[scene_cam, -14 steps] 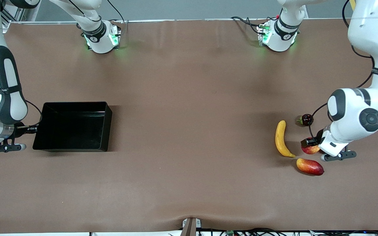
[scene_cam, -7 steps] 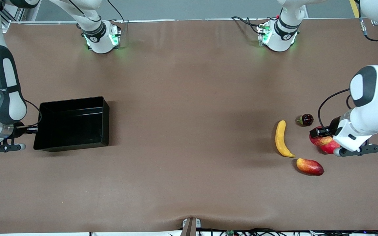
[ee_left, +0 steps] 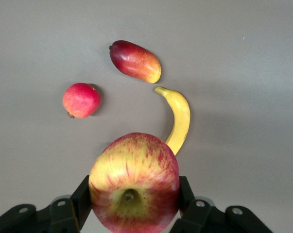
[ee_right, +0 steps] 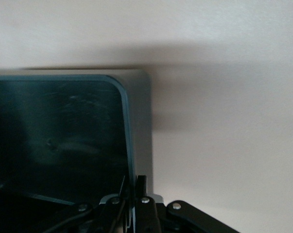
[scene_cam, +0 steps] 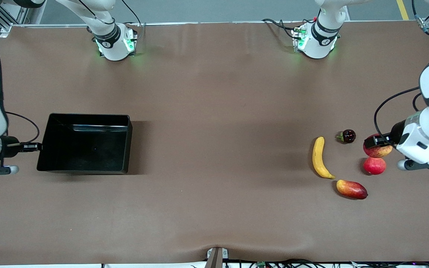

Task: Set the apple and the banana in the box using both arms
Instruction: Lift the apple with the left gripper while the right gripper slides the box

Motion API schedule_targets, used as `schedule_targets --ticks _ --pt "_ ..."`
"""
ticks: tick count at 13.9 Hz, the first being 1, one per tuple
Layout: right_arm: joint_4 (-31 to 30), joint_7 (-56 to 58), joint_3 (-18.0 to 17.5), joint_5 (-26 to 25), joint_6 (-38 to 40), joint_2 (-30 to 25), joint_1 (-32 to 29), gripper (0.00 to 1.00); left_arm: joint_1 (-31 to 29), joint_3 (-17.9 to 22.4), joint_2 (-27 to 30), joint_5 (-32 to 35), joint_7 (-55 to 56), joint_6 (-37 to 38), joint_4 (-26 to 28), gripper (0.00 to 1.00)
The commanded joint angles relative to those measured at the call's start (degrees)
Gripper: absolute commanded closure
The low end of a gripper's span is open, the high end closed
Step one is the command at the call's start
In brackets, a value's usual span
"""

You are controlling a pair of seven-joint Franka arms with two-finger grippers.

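Left gripper (ee_left: 131,204) has the apple (ee_left: 134,182) clamped up near the left-arm table edge, right gripper (ee_right: 134,194) is pinching the box (scene_cam: 84,143) wall, so carry it across steady.

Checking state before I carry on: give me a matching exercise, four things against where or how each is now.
1. apple
2. banana
3. box
4. mango

a. wall pinched by the right gripper
b. lying on the table beside the mango
c. held in the left gripper, off the table
d. nearest fruit to the front camera

Pairs: 1-c, 2-b, 3-a, 4-d
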State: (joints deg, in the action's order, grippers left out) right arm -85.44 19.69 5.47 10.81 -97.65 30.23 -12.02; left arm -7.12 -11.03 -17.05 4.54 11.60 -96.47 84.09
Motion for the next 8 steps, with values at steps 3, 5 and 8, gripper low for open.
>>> schedule_targets --ticks 3,5,8 --pt "1.2 -4.7 -0.4 8.0 5.7 -0.6 4.4 1.0 0.2 -2.4 5.1 -0.3 1.2 4.6 0.1 1.0" --pt "1.2 -7.0 -0.4 8.1 5.7 -0.7 7.3 1.0 0.2 -4.1 5.9 -0.4 3.2 4.9 0.2 1.0" --pt "1.2 -17.6 -0.3 8.1 5.0 -0.9 14.5 1.0 0.3 -5.4 5.4 -0.1 4.8 5.8 0.6 1.0"
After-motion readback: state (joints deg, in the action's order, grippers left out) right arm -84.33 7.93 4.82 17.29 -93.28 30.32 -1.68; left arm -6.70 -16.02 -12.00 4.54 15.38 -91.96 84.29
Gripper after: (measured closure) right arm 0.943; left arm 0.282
